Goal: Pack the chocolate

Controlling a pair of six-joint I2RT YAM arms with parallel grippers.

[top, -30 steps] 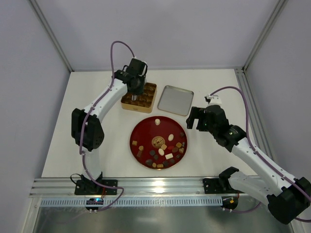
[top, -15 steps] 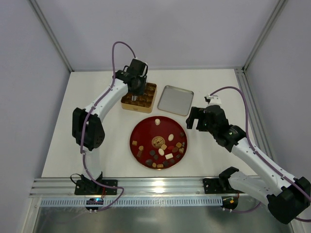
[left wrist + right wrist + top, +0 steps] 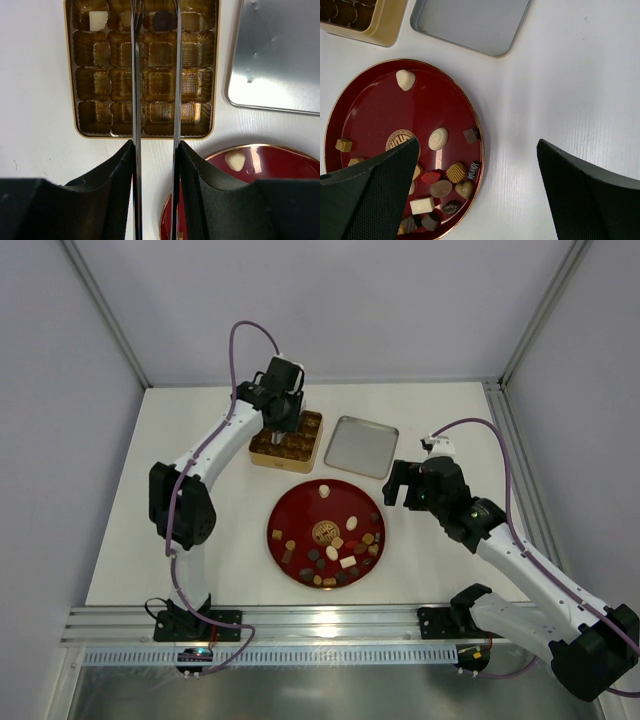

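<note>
Several small chocolates (image 3: 340, 555) in dark, caramel and cream lie on the round dark-red plate (image 3: 300, 510), mostly on its near right side (image 3: 456, 171). The gold tin (image 3: 145, 70) has a cream square (image 3: 98, 20) and a dark round chocolate (image 3: 162, 20) in its far row. My left gripper (image 3: 155, 5) hangs over the tin (image 3: 287, 437). Its thin blades stand apart on either side of the dark chocolate, with a gap on the left. My right gripper (image 3: 477, 142) is wide open and holds nothing, above the plate's right rim (image 3: 400, 483).
The silver lid (image 3: 362, 446) lies inside-up just right of the tin, also in the left wrist view (image 3: 277, 55). A lone cream chocolate (image 3: 405, 79) sits at the plate's far edge. Frame posts and walls bound the white table.
The left gripper's blades have spread a little over the tin's far row, and the left wrist has edged slightly away from the bases. The right arm has not moved.
</note>
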